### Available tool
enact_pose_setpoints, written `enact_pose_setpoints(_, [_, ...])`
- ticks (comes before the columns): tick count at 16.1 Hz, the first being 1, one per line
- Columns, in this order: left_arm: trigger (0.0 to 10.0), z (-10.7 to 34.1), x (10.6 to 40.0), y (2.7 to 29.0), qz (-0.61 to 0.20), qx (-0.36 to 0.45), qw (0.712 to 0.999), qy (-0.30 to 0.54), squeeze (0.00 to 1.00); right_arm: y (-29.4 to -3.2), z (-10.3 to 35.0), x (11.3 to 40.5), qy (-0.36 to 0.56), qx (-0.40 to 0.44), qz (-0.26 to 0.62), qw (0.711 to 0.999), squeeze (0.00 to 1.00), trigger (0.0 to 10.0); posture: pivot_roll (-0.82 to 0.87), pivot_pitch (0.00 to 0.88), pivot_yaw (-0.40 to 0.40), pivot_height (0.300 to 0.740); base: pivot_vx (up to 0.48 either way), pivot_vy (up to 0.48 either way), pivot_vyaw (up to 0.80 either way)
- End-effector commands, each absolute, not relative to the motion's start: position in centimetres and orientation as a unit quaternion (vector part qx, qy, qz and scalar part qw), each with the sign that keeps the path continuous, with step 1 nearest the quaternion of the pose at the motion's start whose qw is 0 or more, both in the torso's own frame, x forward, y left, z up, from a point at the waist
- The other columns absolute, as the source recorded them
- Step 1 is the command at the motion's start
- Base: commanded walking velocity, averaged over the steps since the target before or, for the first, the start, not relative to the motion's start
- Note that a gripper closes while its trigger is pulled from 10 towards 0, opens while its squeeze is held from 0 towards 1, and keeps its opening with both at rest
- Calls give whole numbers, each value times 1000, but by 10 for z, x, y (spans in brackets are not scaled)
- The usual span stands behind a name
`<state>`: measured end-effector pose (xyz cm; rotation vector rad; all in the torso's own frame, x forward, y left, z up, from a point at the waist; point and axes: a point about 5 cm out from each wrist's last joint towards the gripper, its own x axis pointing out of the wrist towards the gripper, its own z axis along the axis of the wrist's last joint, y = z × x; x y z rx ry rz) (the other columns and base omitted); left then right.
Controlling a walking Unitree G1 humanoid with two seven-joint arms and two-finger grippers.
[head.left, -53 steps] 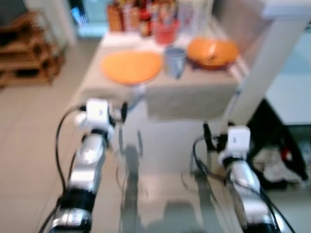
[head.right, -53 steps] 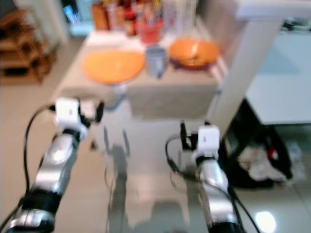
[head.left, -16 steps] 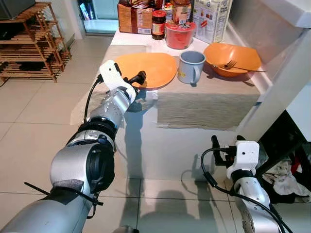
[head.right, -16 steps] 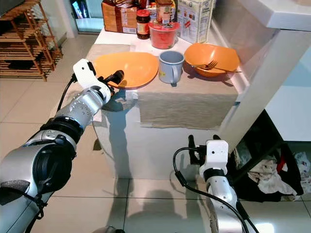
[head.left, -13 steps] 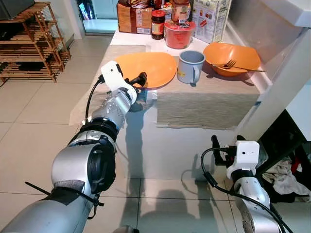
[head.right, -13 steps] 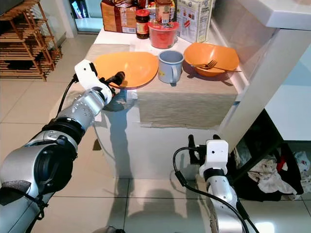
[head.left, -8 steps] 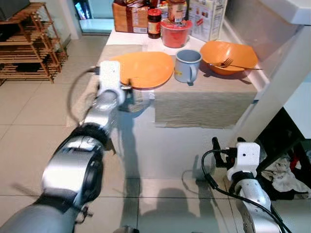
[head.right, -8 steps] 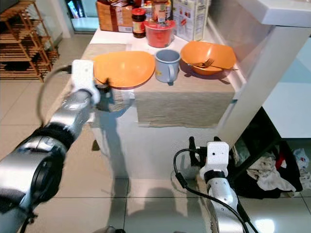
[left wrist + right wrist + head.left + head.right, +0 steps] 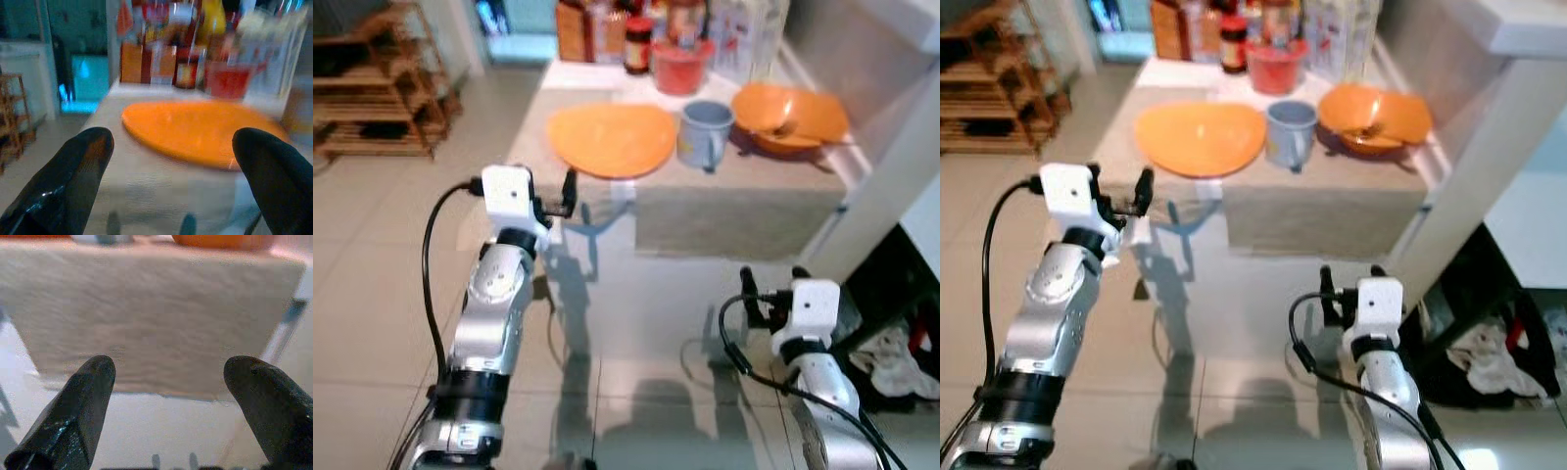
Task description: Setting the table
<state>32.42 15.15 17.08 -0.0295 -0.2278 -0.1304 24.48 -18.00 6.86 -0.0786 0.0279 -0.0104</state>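
An orange plate (image 9: 610, 139) lies on the cloth-covered table (image 9: 734, 220), with a blue-grey mug (image 9: 704, 135) to its right. Beyond the mug sits an orange bowl (image 9: 790, 116) holding a fork. My left gripper (image 9: 560, 193) hovers in front of the table's near left corner, short of the plate and apart from it. The left wrist view looks along its open gripper (image 9: 171, 181) at the plate (image 9: 195, 129), nothing between the fingers. My right gripper (image 9: 770, 284) hangs low in front of the table; in its wrist view it (image 9: 168, 406) stands open facing the hanging cloth (image 9: 146, 318).
Jars, boxes and a red container (image 9: 683, 61) crowd the table's far edge. A wooden shelf (image 9: 372, 93) stands at the left over tiled floor. A white counter post (image 9: 891, 137) rises on the right, with dark bags and cloths (image 9: 901, 343) below it.
My left gripper has drawn back from the plate's near edge toward me and now sits higher, in front of the table corner. The view has shifted and blurred. The right arm has also moved.
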Motion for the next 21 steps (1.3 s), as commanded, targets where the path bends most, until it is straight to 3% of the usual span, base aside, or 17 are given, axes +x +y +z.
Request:
enact_pose_setpoints(1, [10000, 190, 321, 145, -79, -19, 986, -148, 0, -180, 89, 249, -35, -38, -8, 999, 0, 10000, -73, 0, 35, 740, 480, 0, 0])
enact_pose_setpoints(5, [10000, 198, 316, 140, -105, -20, 985, -133, 0, -180, 127, 255, -96, -36, -15, 995, 0, 10000, -80, 0, 35, 740, 480, 0, 0])
enact_pose_setpoints(15, [10000, 203, 319, 137, -85, -36, 987, -128, 0, -173, 119, 241, -74, -30, 8, 997, 0, 10000, -91, 0, 28, 740, 465, 0, 0])
enact_pose_setpoints(21, [10000, 215, 334, 148, -49, 17, 992, -119, 0, -170, 115, 237, -62, -27, 18, 998, 0, 10000, -87, 0, 22, 740, 0, 0, 0])
